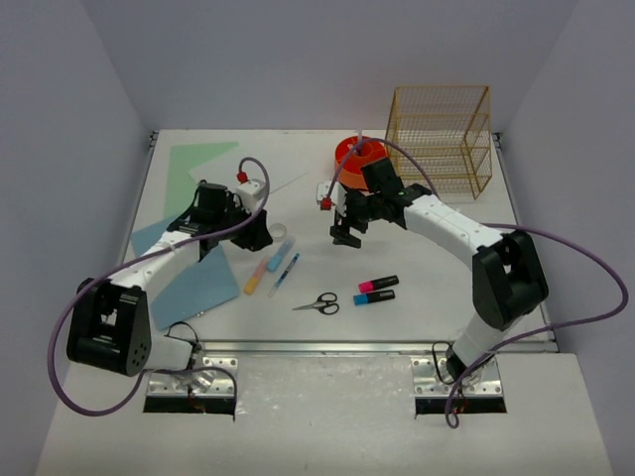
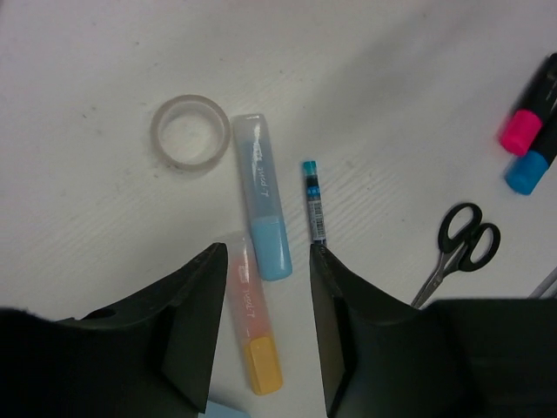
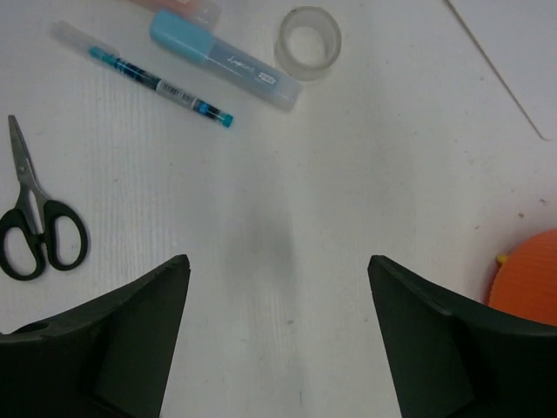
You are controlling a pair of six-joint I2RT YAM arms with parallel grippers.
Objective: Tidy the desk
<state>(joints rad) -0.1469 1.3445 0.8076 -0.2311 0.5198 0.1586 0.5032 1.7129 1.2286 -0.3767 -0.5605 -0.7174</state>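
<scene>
Highlighters (image 2: pixel 261 196) numbered four on the bench (image 1: pixel 417 258), plus one pen (image 2: pixel 314 202), one pair of scissors (image 2: pixel 459 248), one tape roll (image 2: pixel 190 132); left gripper (image 2: pixel 267 257) and right gripper (image 3: pixel 278 266) gaped, holding nothing.

Scissors (image 1: pixel 318 303) lie on the desk (image 1: pixel 422 293), left of two markers (image 1: pixel 377 285).

The desk (image 1: pixel 437 268) is carrying scissors (image 1: pixel 317 302) at six o'clock, a gold wire rack (image 1: pixel 439 139) at two, blue paper (image 1: pixel 195 285) lying at eight.

Lab: lavender panels (image 1: pixel 298 59) wall the desk (image 1: pixel 417 273).
</scene>
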